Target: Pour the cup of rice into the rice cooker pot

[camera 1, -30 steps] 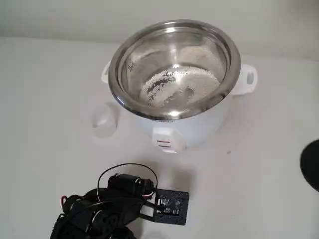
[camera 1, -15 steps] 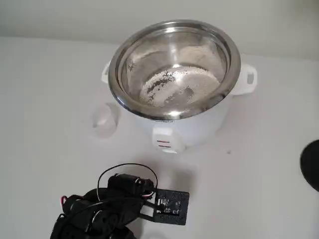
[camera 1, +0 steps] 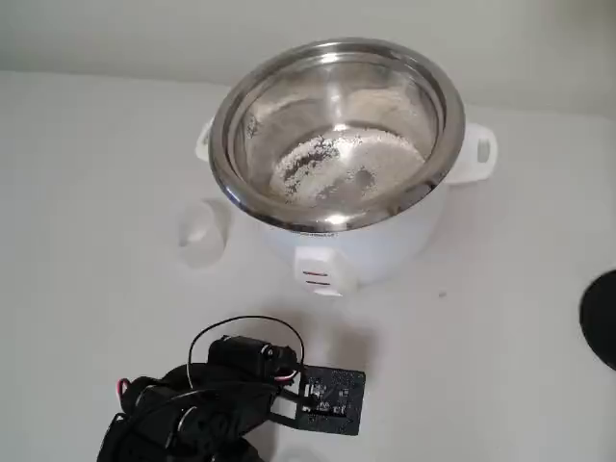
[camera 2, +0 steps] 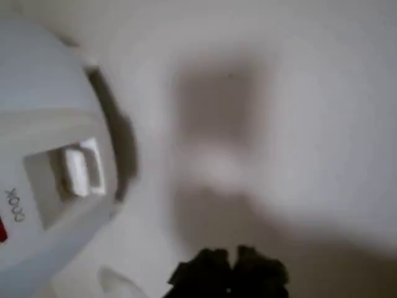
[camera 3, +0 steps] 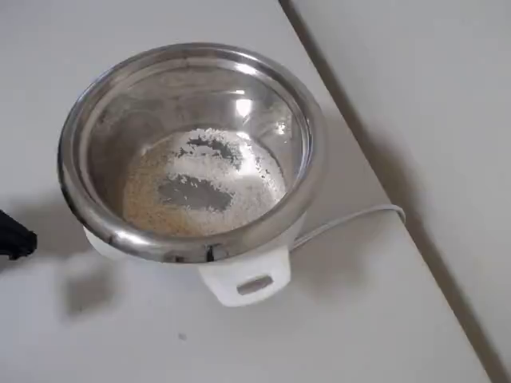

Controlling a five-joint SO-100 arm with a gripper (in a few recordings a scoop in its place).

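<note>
Rice point(camera 1: 332, 164) lies scattered inside the pot point(camera 3: 192, 152); the cup point(camera 1: 202, 231) stands on the desk just left of the pot, free. Claw point(camera 2: 229, 273) near the pot's front, blurred: grip can't be told. Withdraw gently, clear of the cup.

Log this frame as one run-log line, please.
rice: in rice cooker pot | cup: upright on table, left of cooker, fixed view | tool: state unclear, away from cup

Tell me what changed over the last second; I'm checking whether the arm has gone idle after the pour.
Nothing visibly changed. In the fixed view the arm sits folded at the bottom edge, the cup stands upright on the table left of the rice cooker pot, and the rice lies spread across the pot's bottom as before.
</note>
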